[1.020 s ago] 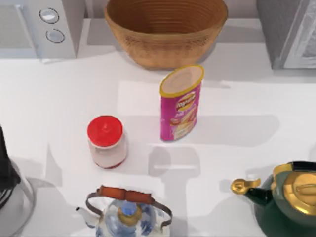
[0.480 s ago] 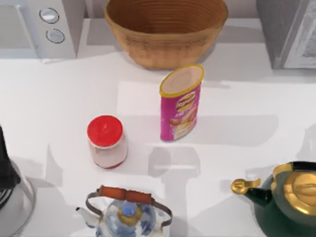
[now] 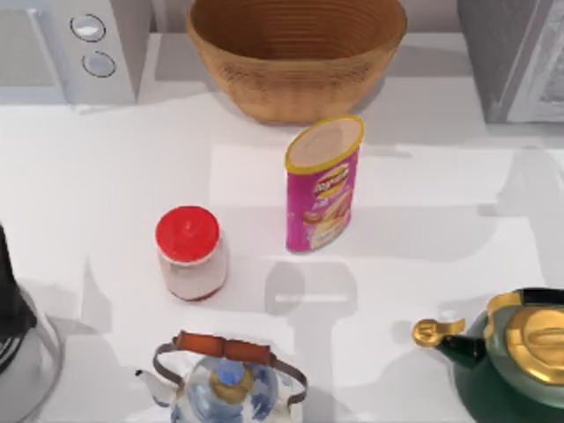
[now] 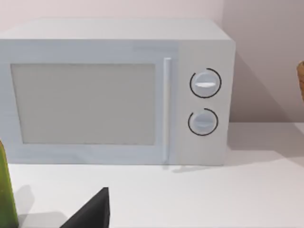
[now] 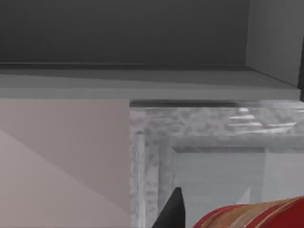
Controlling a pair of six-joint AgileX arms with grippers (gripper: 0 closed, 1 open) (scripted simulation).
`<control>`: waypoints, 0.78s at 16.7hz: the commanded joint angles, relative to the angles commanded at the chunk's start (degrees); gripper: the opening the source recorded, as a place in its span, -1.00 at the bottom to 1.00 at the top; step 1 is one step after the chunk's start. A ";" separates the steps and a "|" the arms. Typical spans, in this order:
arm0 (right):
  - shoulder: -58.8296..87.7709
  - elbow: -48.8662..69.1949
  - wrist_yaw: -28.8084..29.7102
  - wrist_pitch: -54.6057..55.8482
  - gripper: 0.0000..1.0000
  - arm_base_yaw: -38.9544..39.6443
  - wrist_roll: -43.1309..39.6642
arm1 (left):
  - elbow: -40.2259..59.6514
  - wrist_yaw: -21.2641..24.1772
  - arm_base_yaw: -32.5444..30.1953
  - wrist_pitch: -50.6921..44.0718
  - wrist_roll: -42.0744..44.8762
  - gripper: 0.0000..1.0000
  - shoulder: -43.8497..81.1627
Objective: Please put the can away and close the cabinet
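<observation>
A red can [image 5: 251,216] with gold bands lies close under the right wrist camera, beside a black fingertip [image 5: 173,211] of my right gripper, which is shut on it. Behind the can stands the grey marbled cabinet [image 5: 199,128], with a dark recess above it. In the top view the cabinet [image 3: 520,53] is at the table's back right corner. I cannot tell how its door stands. My left gripper's black fingertip [image 4: 92,211] hangs over the table in front of the microwave [image 4: 114,95], holding nothing.
A wicker basket [image 3: 295,53] stands at the back centre and the microwave [image 3: 75,48] at the back left. A pink snack tube [image 3: 322,185], a red-lidded jar [image 3: 189,251], a glass kettle [image 3: 225,379] and a green teapot [image 3: 511,361] crowd the middle and front.
A broad shadow has spread over the table's right side near the cabinet. Nothing on the table has moved.
</observation>
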 joint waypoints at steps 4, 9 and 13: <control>13.75 17.07 1.97 -4.59 -1.00 1.59 0.77 | 0.00 0.00 0.00 0.00 0.00 1.00 0.00; 29.21 29.55 2.93 -10.15 -1.00 3.16 2.09 | 0.00 0.00 0.00 0.00 0.00 1.00 0.00; 37.36 36.28 3.32 -13.27 -1.00 3.94 2.75 | 0.00 0.00 0.00 0.00 0.00 1.00 0.00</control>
